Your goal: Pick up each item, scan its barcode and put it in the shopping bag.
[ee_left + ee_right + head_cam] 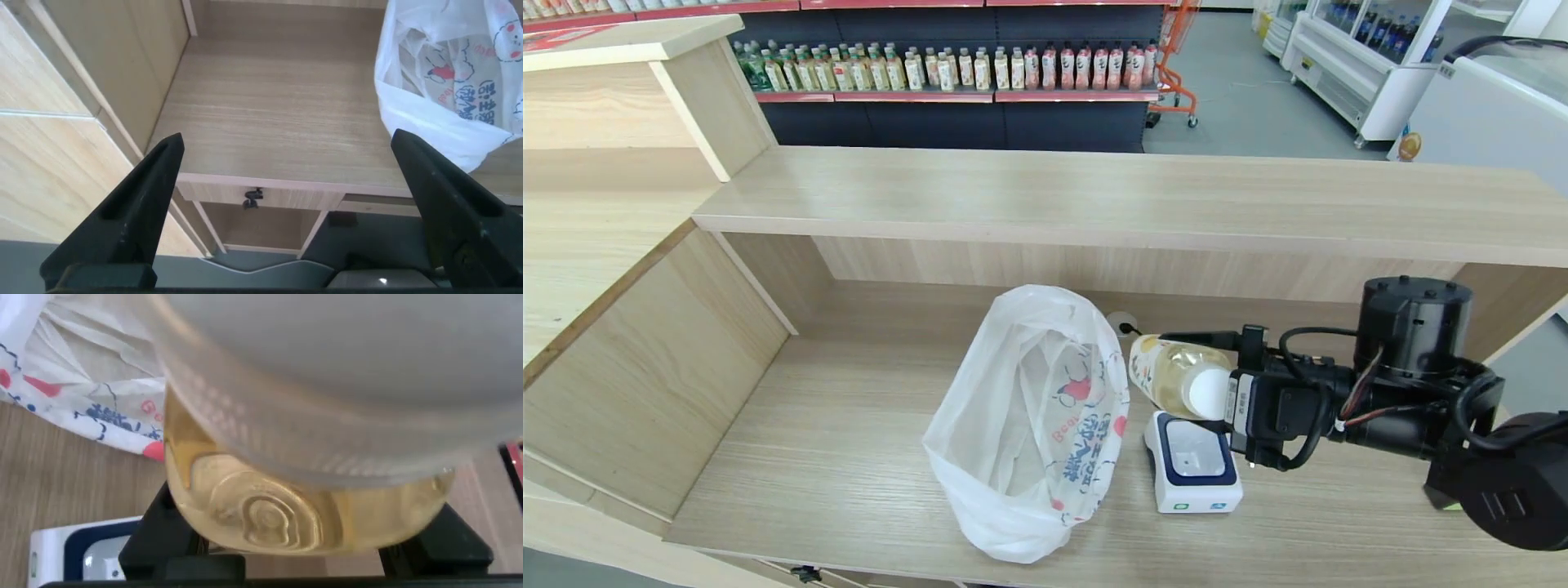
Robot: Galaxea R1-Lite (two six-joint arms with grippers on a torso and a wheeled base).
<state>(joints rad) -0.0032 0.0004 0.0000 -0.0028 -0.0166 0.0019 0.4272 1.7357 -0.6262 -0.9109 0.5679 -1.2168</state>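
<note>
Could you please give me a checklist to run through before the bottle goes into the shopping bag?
1. Bottle clamped in right gripper: ok.
2. Bottle held close over the scanner: ok.
3. Barcode facing the scanner: cannot tell.
4. Shopping bag beside the scanner, mouth open upward: ok.
5. Left gripper open, apart from the bag: ok.

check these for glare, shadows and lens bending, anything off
Head view: the long pale wooden counter ledge bows slightly, a wide-lens curve; light is even, shadows faint around the white plastic shopping bag. Left wrist view: the left claw reads as dark shapes, no glare. Right wrist view: pale glints on the clear plastic bottle of yellow drink.
</note>
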